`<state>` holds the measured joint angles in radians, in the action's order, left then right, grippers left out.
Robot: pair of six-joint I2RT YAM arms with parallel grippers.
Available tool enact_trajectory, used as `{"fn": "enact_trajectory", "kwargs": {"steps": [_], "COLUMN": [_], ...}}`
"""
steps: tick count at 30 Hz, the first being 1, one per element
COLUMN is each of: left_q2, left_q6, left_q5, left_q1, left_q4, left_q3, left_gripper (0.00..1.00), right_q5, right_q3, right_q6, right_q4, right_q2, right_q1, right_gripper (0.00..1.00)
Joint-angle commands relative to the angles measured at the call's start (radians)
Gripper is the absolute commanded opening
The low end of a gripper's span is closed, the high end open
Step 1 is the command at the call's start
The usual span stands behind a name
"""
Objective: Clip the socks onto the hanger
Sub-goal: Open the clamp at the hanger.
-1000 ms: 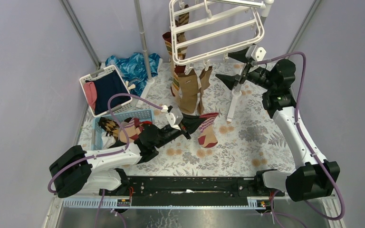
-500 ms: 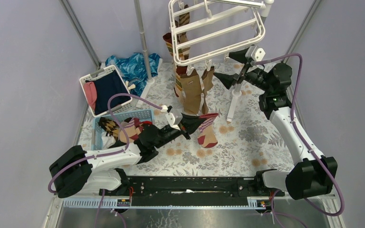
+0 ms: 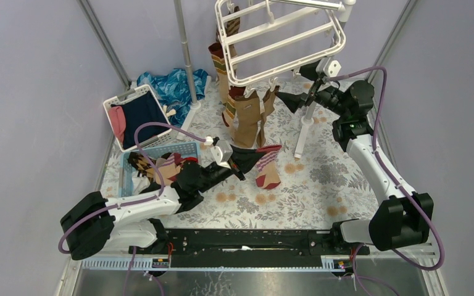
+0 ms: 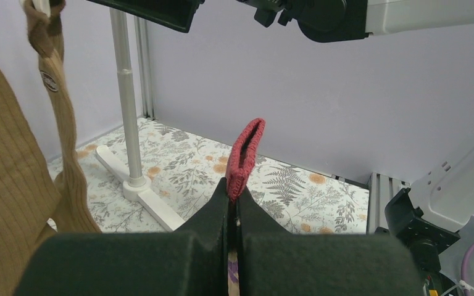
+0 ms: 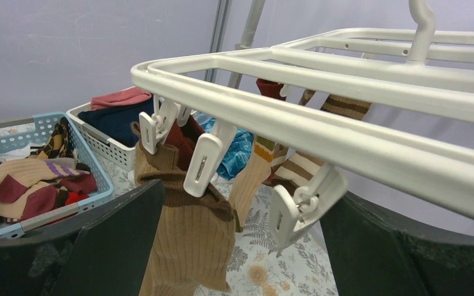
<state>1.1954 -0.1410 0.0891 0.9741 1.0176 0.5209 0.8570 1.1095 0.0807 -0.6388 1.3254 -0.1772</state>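
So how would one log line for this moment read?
left tool: shut on sock | right tool: open, below hanger near free clip | sock: not yet clipped

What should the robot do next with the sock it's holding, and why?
Probably raise it toward the hanger: the left gripper pinches the sock by its red cuff low down, and the open right gripper is up by a clip that looks empty.

I'm looking into a lab robot cell: plain lilac panels (image 3: 37, 92) in aluminium framing (image 3: 103, 42) close round the floral tablecloth (image 3: 321, 185), and a black mounting rail (image 3: 247, 239) runs along its near edge
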Motion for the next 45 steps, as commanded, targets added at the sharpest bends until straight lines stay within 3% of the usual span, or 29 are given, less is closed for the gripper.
{"fn": "enact_trajectory", "kwargs": {"steps": [1, 45], "left_q2": [-0.014, -0.005], "left_q6": [0.012, -0.019], "left_q5": [-0.018, 0.011], "left_q1": [-0.006, -0.008], "left_q4": [0.038, 0.029], "left_q3": [-0.012, 0.003], "left_gripper": [0.0, 0.0], "right_q5": [0.028, 0.051], "right_q3": [0.04, -0.009], "right_q6": [-0.006, 0.015], "right_q4": [-0.087, -0.121], "right_q2": [-0.011, -0.098], "right_q1": [-0.012, 0.043], "right_gripper": [1.0, 1.0]}}
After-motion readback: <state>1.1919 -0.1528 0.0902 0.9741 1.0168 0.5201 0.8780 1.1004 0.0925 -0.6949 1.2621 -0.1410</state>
